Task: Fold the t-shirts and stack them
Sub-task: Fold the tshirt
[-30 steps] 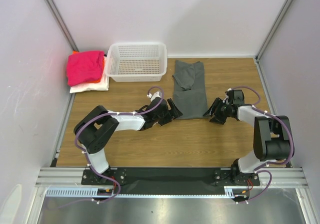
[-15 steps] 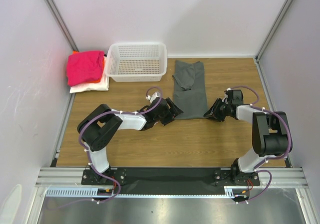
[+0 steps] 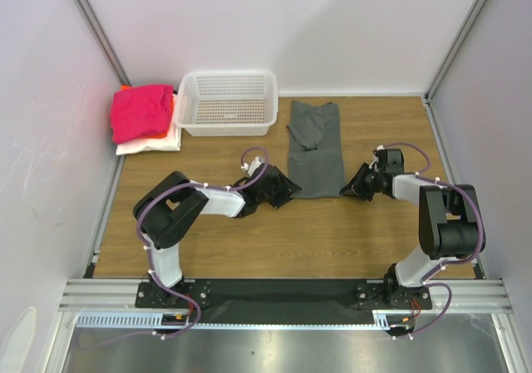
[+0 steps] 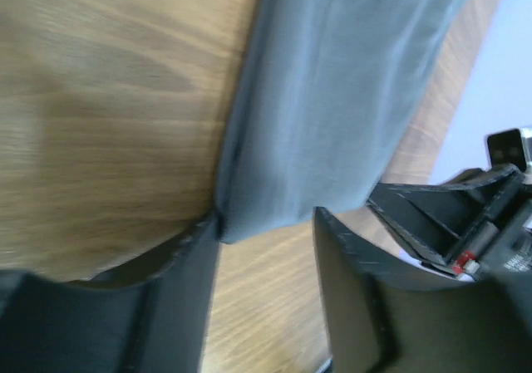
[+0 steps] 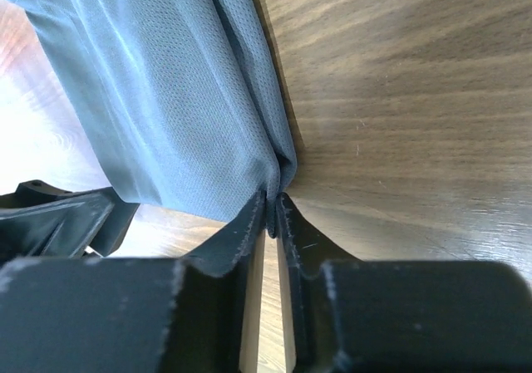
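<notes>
Top external view: a white mesh basket (image 3: 224, 127) of rectangular, grid-pierced plastic sits at the far side of the wood-grain bench (image 3: 249, 240), its perforated floor in plain sight. Just left of it a soft pile lies against the wall. A rumpled magenta-pink t-shirt (image 3: 140, 111) is on top, a sliver of an orange t-shirt (image 3: 173, 107) shows under it, and a white t-shirt (image 3: 154, 144) is at the bottom.

Right of the basket the dark grey t-shirt (image 3: 317, 153) lies flat on the bench, folded into a long narrow strip. The right wrist view shows its fine pin-holed knit.

The right hand (image 5: 274, 207) is pressed together, pinching the strip's near right corner into a pucker. The left hand (image 4: 266, 219) is spread with the near left corner between its fingers, one finger (image 4: 195, 248) touching the hem.
</notes>
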### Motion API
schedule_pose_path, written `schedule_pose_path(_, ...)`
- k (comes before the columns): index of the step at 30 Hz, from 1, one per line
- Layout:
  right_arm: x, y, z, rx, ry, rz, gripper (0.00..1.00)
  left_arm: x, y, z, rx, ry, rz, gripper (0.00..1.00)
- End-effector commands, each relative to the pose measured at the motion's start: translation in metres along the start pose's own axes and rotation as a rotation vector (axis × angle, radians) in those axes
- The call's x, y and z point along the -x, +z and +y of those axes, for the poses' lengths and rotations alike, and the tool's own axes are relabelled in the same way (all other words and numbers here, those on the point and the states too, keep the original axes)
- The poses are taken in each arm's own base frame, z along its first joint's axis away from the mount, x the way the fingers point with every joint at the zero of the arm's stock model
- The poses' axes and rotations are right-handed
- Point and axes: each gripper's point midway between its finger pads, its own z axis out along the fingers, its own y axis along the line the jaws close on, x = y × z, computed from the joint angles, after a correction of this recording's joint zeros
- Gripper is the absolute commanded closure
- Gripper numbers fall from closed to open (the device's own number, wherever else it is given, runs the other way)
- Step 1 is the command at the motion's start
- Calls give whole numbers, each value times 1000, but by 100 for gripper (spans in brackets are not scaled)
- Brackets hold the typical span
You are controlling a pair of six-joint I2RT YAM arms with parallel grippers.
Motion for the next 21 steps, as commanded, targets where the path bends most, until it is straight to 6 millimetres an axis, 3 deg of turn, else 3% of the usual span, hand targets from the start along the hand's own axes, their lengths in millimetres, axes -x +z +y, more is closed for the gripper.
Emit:
schedule_pose_path(1,12,2,11,31,-20,-20,87,0,5,41,128,5,-22,57)
schedule_pose_path(3,13,2,11,32,-20,-19,92,1,7,43,136,13,-22,70)
schedule_pose_path(4,12,2,11,32,-21,-14,94,1,7,45,142,15,-22,82)
schedule_pose_path(7,9,0,9,24,-22,-8,100,1,8,46,157,25,-16,100)
schedule_pose_path(14,-14,-14,-3,-17,-15,23,100,5,-10,51,220,66,-27,100)
schedule_pose_path(21,-49,-36,-14,-43,25,62,100,-14,-45,58,272,152,5,100)
